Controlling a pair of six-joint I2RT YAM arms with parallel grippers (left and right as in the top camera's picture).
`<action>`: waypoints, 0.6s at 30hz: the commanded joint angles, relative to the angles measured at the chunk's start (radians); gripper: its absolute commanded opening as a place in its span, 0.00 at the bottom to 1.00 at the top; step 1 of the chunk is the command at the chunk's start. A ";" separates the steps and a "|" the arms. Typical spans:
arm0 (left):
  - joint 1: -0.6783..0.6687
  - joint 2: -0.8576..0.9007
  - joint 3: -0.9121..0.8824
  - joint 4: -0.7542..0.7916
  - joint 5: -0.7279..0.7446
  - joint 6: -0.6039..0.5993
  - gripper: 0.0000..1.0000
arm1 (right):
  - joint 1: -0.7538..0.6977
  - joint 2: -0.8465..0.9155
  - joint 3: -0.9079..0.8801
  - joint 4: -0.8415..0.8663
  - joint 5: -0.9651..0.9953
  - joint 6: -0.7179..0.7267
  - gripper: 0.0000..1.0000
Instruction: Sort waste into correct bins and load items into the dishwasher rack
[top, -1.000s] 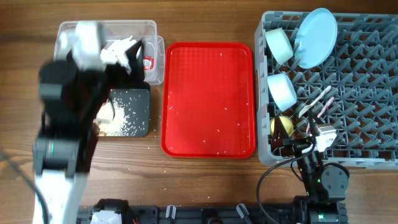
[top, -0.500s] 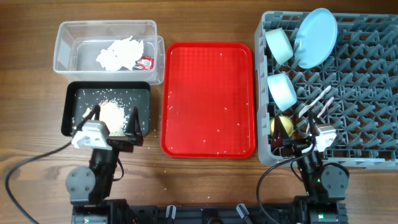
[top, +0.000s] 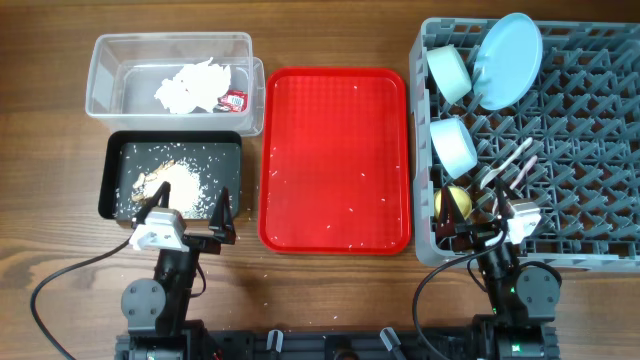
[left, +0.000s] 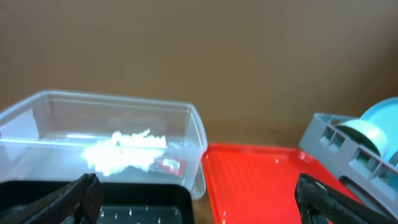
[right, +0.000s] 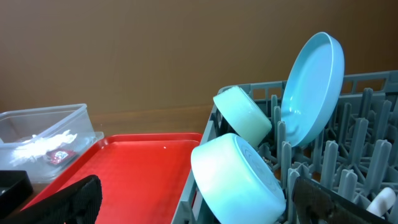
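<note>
At 7 o'clock on the table, left gripper (top: 190, 205) spread wide, empty, tips at the black tray's (top: 112, 175) near rim; scraps (top: 180, 182) just beyond at 12, napkins (top: 190, 85) and packet (top: 236, 100) in the tub (top: 105, 60) farther on. At 5 o'clock, right gripper (right: 196, 190) equally wide, holding nothing, by the cup (top: 455, 202) at the rack's (top: 580, 150) near wall; bowls (top: 455, 145), plate (top: 507, 60), utensils (top: 510, 160) racked beyond. Likely risk: a low forward move catches the tray rim and spills scraps, or knocks the cup off its pegs.
</note>
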 joint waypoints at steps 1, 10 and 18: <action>0.008 -0.012 -0.013 -0.103 0.006 0.011 1.00 | 0.005 -0.005 -0.003 0.006 0.008 -0.010 1.00; 0.008 -0.011 -0.013 -0.119 0.005 -0.010 1.00 | 0.005 -0.005 -0.002 0.006 0.008 -0.011 1.00; 0.008 -0.011 -0.013 -0.119 0.005 -0.010 1.00 | 0.005 -0.005 -0.002 0.006 0.008 -0.011 1.00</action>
